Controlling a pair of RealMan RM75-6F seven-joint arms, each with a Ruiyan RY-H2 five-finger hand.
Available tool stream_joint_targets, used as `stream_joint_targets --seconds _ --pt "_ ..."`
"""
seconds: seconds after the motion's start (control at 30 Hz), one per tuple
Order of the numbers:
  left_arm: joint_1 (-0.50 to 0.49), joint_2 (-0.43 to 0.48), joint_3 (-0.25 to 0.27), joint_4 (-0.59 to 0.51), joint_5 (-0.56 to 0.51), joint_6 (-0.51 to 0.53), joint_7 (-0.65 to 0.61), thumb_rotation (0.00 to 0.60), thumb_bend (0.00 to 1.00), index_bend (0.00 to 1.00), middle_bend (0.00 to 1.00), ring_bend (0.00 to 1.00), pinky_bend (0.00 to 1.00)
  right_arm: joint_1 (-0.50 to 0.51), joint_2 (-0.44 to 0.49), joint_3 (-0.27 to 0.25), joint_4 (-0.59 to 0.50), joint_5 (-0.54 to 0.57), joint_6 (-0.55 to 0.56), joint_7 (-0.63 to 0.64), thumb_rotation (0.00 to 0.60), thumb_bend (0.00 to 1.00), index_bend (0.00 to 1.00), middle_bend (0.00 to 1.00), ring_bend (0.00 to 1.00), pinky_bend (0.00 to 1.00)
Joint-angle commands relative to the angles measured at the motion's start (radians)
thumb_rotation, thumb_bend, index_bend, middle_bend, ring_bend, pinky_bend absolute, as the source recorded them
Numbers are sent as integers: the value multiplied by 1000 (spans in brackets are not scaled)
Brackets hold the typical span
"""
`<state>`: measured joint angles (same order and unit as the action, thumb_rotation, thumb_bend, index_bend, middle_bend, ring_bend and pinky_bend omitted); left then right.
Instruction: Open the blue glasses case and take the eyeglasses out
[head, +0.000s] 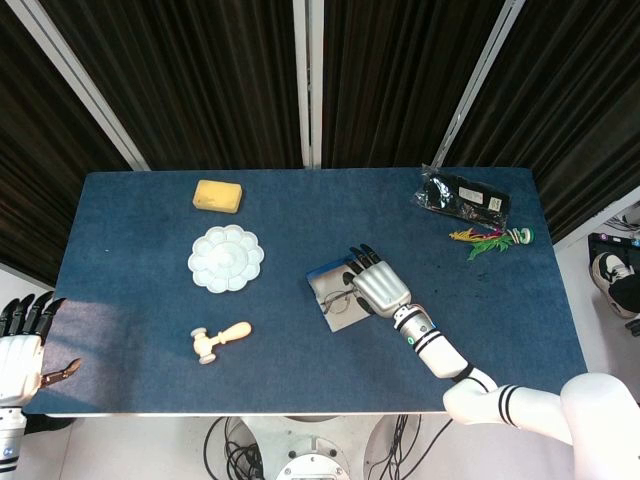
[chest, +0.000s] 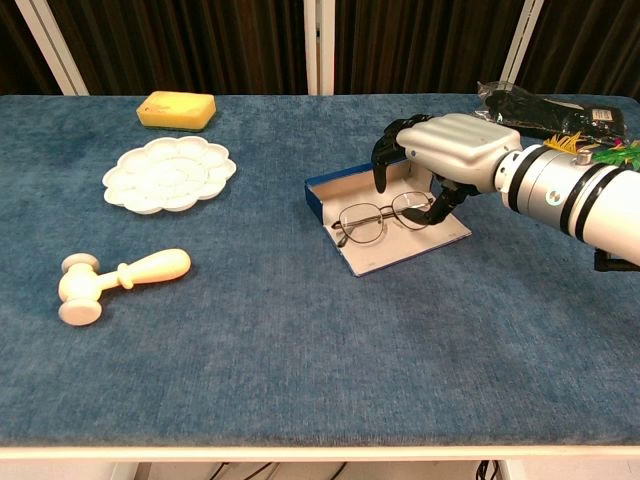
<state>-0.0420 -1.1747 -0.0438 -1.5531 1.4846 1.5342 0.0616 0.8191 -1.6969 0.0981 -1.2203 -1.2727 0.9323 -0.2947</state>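
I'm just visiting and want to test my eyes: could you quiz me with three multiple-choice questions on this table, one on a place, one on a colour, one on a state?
1. Where do the glasses lie?
A. on the palette
B. in the case
C. beside the sponge

2. What colour is the sponge?
A. yellow
B. red
C. green

3. The case is
A. closed
B. upside down
C. open

Answers: 1 B, the frames rest on its pale lining. 2 A, plainly yellow at the far edge. 3 C, its inside shows beneath the right hand.
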Motion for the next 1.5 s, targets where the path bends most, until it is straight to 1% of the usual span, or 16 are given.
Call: stream_joint_targets --seconds 0.03,0.13,0.27,0.4,0.63,0.73,0.8,0.93,1.13,1.33,1.5 --pt "1 0 0 0 -1 0 0 600 36 146 65 0 0 -1 -26 -1 36 -19 3 14 600 309 395 161 0 0" --pt "1 -1 0 1 -2 -1 -2 600 37 146 65 0 0 2 -43 2 61 -24 -5 20 600 322 400 161 0 0" --pt "2 -2 0 5 -2 -1 -5 600 37 146 65 0 0 3 -61 10 86 -29 -12 35 600 340 448 169 0 0" --pt "3 -3 0 9 -3 0 -10 600 37 146 65 0 0 4 -67 17 97 -29 -22 45 600 363 480 178 0 0" --pt "4 -7 0 17 -3 0 -17 600 37 146 65 0 0 3 -75 21 104 -30 -33 43 600 370 521 190 0 0" --pt "6 -8 1 21 -2 2 -20 600 37 146 65 0 0 -1 -81 21 109 -31 -34 44 600 374 560 201 0 0" --pt "7 -8 1 22 -1 4 -22 600 36 146 65 0 0 -5 -83 21 110 -33 -31 45 600 381 602 215 0 0" --pt "11 -9 2 24 -1 8 -24 600 37 147 65 0 0 -14 -79 21 104 -40 -18 48 600 389 641 232 0 0" --pt "14 -8 3 23 2 14 -23 600 37 146 66 0 0 -43 -22 13 25 -75 35 52 600 397 648 235 0 0" --pt "12 -5 2 15 8 16 -16 600 37 146 66 0 0 -74 58 1 -92 -128 104 39 600 397 649 235 0 0" --pt "12 -1 2 5 12 18 -7 600 37 146 65 0 0 -73 100 -16 -185 -181 114 42 600 397 651 235 0 0"
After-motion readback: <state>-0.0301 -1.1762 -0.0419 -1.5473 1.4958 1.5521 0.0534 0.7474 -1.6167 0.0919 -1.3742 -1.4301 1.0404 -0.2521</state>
